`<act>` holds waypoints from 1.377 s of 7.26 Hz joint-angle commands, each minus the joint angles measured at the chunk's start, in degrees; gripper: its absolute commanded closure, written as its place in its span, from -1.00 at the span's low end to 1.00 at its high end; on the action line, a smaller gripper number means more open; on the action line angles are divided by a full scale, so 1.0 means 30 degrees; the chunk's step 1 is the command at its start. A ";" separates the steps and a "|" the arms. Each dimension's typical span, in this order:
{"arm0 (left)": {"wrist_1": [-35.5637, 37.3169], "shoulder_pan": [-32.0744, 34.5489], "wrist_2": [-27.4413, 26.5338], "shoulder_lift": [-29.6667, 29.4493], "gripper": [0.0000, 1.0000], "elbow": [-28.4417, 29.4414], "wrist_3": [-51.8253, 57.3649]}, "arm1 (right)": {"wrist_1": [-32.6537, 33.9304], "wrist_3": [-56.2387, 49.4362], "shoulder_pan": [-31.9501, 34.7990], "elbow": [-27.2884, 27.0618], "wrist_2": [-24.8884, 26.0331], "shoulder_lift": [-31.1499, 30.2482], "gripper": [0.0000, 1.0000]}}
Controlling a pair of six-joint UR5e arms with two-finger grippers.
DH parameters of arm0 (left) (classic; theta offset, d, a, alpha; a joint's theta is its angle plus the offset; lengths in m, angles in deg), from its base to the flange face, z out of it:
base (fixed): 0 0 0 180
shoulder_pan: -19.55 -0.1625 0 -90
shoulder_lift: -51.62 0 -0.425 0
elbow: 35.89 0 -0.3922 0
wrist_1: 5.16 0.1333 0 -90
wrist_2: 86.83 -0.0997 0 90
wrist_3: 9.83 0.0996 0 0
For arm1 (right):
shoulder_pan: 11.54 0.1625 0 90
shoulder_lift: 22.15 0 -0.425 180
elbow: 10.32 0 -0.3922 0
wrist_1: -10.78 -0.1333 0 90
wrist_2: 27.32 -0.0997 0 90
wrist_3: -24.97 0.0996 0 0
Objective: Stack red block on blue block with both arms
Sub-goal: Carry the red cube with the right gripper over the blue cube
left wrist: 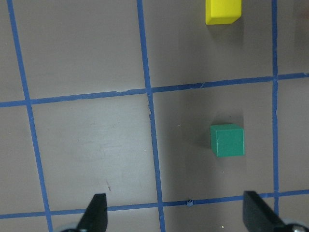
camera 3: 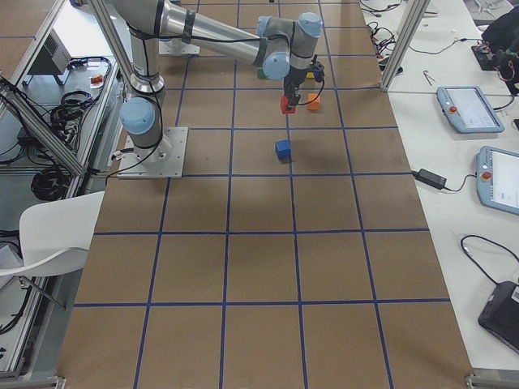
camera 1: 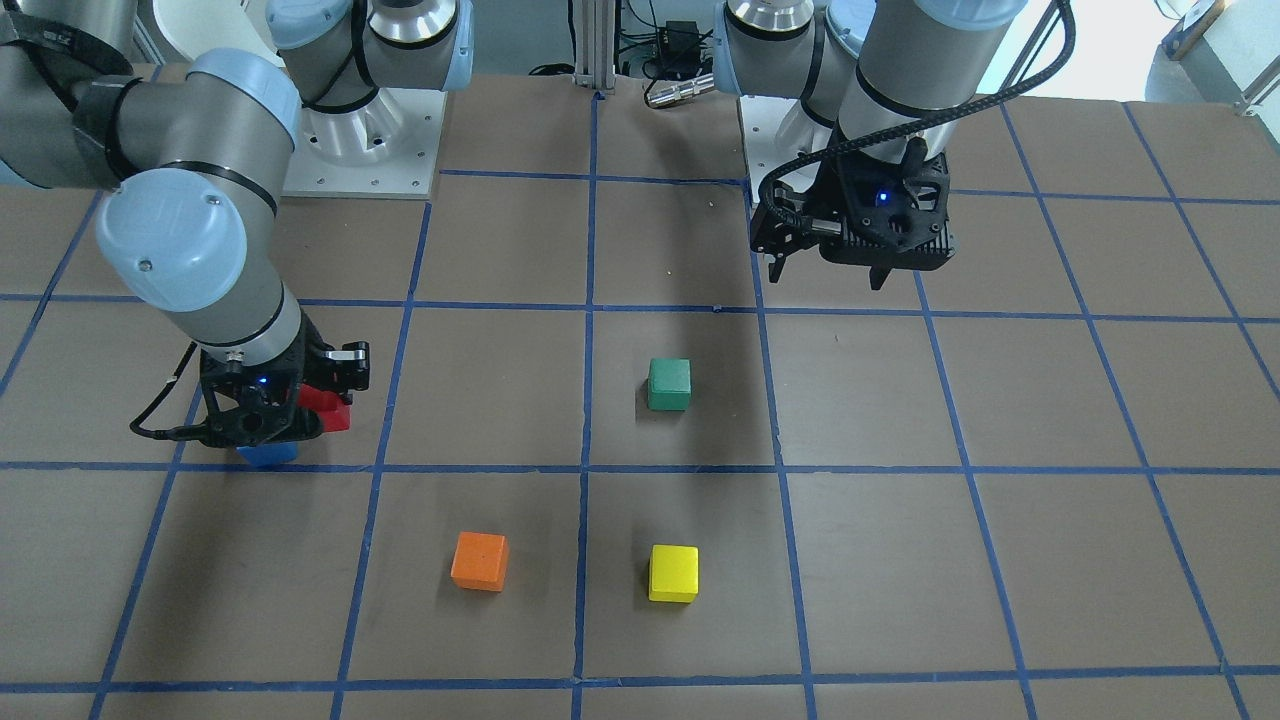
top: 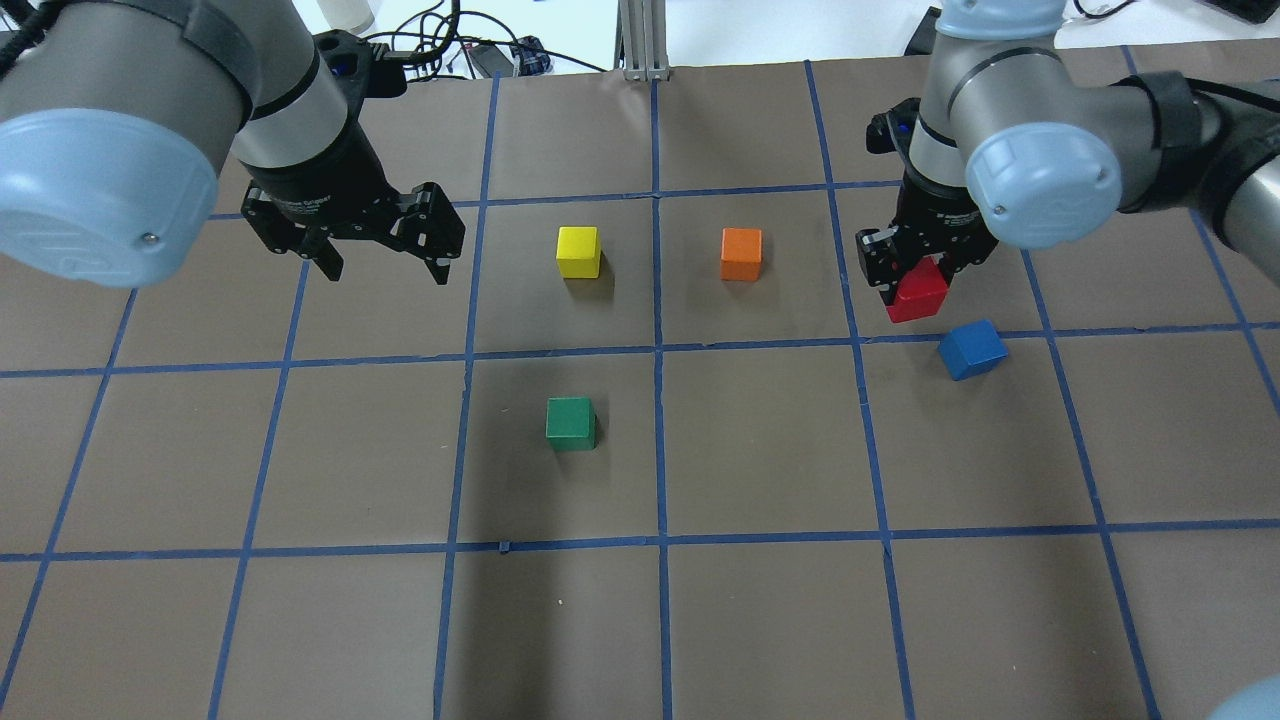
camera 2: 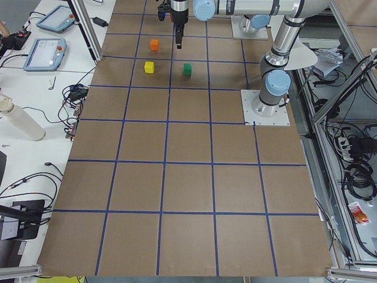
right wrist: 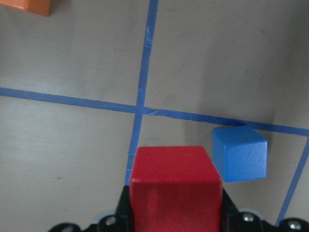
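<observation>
My right gripper (top: pixel 917 283) is shut on the red block (top: pixel 920 293) and holds it well above the table, beside the blue block (top: pixel 972 349) and apart from it. In the right wrist view the red block (right wrist: pixel 174 186) fills the lower middle, with the blue block (right wrist: pixel 240 153) on the table to its right. In the front view the red block (camera 1: pixel 327 410) sits in the right gripper (camera 1: pixel 312 414), and the blue block (camera 1: pixel 268 455) is partly hidden under it. My left gripper (top: pixel 388 272) is open and empty, raised over the table, also seen in the front view (camera 1: pixel 828 278).
A green block (top: pixel 570 422), a yellow block (top: pixel 578 251) and an orange block (top: pixel 741 253) stand apart on the brown, blue-taped table (top: pixel 760 620). The left wrist view shows the green block (left wrist: pixel 227 140) and the yellow block (left wrist: pixel 223 10) below the open fingers.
</observation>
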 commanded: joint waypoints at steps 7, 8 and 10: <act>0.0030 0.0006 0.0001 -0.0045 -1.00 0.0015 -0.0009 | 0.2918 -0.5637 -0.2969 -0.2647 -0.0017 -0.0468 1.00; 0.0030 0.0006 0.0001 -0.0045 -1.00 0.0015 0.0020 | 0.3034 -0.5608 -0.2998 -0.3025 -0.0076 -0.0468 1.00; 0.0030 0.0006 0.0001 -0.0045 -1.00 0.0015 -0.0009 | 0.5660 -0.5608 -0.2998 -0.3729 -0.0076 -0.0352 1.00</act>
